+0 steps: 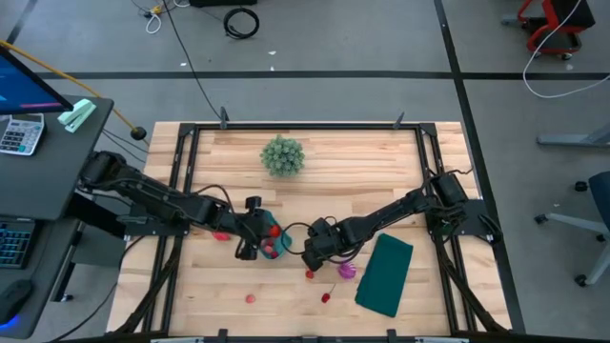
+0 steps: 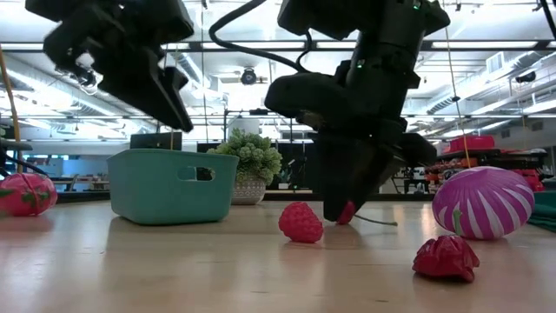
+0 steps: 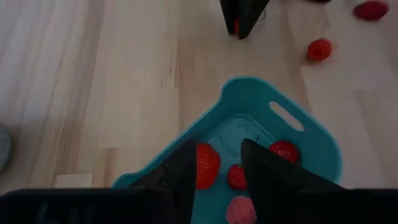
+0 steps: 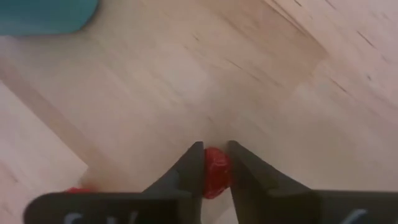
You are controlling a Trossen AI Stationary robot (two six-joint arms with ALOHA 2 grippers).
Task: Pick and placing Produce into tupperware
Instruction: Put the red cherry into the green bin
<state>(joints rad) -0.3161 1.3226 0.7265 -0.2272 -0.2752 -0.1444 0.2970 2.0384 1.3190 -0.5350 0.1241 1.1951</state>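
Note:
The teal tub (image 1: pixel 274 238) stands mid-table and holds several red and pink pieces (image 3: pixel 284 150). My left gripper (image 3: pixel 217 155) hovers open just above the tub (image 3: pixel 292 124), touching nothing. My right gripper (image 4: pixel 216 163), right of the tub, is shut on a small red piece (image 4: pixel 216 173). Loose produce lies on the table: a raspberry (image 2: pixel 301 223), a red piece (image 2: pixel 446 258), a striped purple ball (image 2: pixel 483 202), and red pieces (image 1: pixel 251 298) (image 1: pixel 326 297) toward the near edge. My right gripper pinches the small red piece (image 4: pixel 216 173) between its two fingertips (image 4: pixel 193 165), coming from above and pointing down. In the low view the piece (image 2: pixel 348 211) sits at the fingers' free ends, at or just above the table top; I cannot tell which.
A spiky green plant (image 1: pixel 282 155) in a pot stands toward the far edge. A flat dark-green slab (image 1: pixel 384 274) lies right of the purple ball. Another red piece (image 2: pixel 24 193) shows at the low view's left. Bare wood lies left of the tub.

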